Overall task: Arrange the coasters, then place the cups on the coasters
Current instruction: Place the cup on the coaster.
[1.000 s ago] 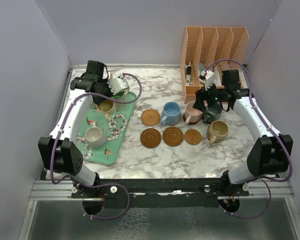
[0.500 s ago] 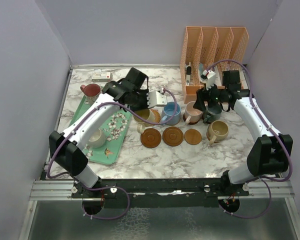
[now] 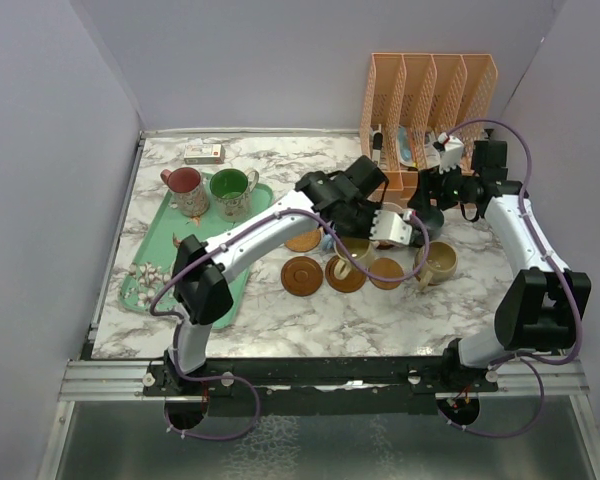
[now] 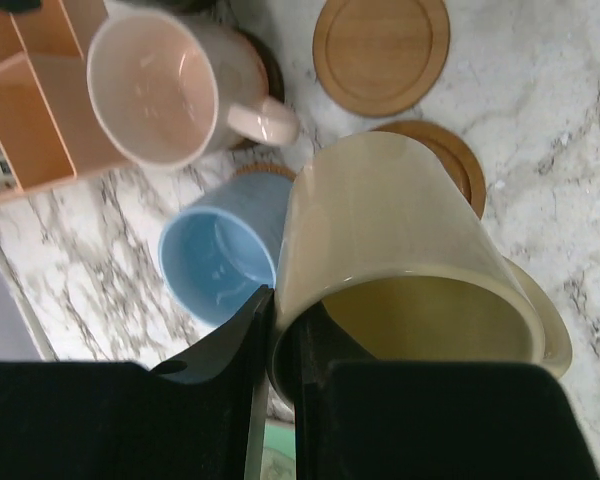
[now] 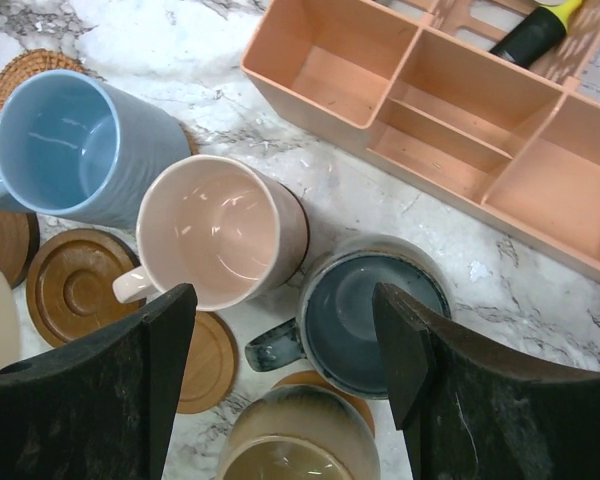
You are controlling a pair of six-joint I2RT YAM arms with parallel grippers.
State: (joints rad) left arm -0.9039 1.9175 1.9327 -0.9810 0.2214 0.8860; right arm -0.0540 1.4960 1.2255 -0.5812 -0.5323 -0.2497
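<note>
Since 1 second ago the left gripper (image 4: 272, 335) has swung from the tray (image 3: 165, 245) toward 3 o'clock, clenched on the rim of the yellow mug (image 4: 380, 220), now over the coasters (image 3: 302, 275). The right gripper (image 5: 285, 350), jaws released, has shifted slightly toward 3 o'clock above the dark mug (image 5: 220, 230).

Left arm's reaching way across the table (image 3: 280, 165) to the middle. The left gripper (image 3: 370, 238) has its jaws pinched together with a yellowish cup (image 3: 352, 250) right at them, over the row of brown coasters (image 3: 302, 275). A tan mug (image 3: 438, 262) sits just beside those jaws, on the right arm's side. The right gripper (image 3: 427, 205) hangs with its jaws apart above a dark mug (image 3: 427, 226). Well away from both sets of jaws, a red mug (image 3: 183, 187) and a green mug (image 3: 230, 190) stand on the mint-green tray (image 3: 180, 255).
</note>
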